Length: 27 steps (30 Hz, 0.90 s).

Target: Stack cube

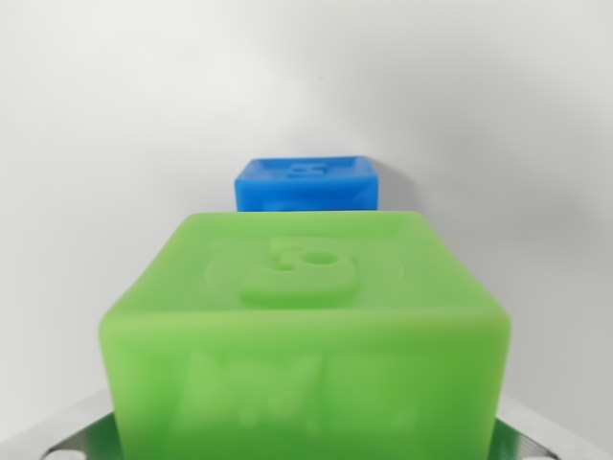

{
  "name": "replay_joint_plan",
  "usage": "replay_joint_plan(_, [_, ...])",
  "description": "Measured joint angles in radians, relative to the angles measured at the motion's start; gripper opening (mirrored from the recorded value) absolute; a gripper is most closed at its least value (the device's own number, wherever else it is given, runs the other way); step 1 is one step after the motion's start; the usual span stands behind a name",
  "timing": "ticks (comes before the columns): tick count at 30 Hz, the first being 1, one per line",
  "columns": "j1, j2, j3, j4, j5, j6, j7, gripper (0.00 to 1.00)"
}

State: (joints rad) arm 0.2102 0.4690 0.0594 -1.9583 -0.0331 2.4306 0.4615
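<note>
A translucent green cube (306, 326) fills the lower half of the wrist view, very close to the camera, with a raised emblem on its top face. My gripper (306, 436) is shut on the green cube. Only its metal fingers (67, 439) show, as slivers pressed against the cube's lower left and lower right sides. Beyond the green cube, a smaller-looking blue cube (306, 184) rests on the white surface, centred in the view and partly hidden by the green cube's far edge.
A plain white surface (115, 144) and white backdrop surround both cubes. No other objects are in sight.
</note>
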Motion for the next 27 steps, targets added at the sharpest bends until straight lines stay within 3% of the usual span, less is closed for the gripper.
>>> replay_joint_plan(27, [0.011, 0.122, -0.013, 0.012, -0.004, 0.101, 0.004, 0.0])
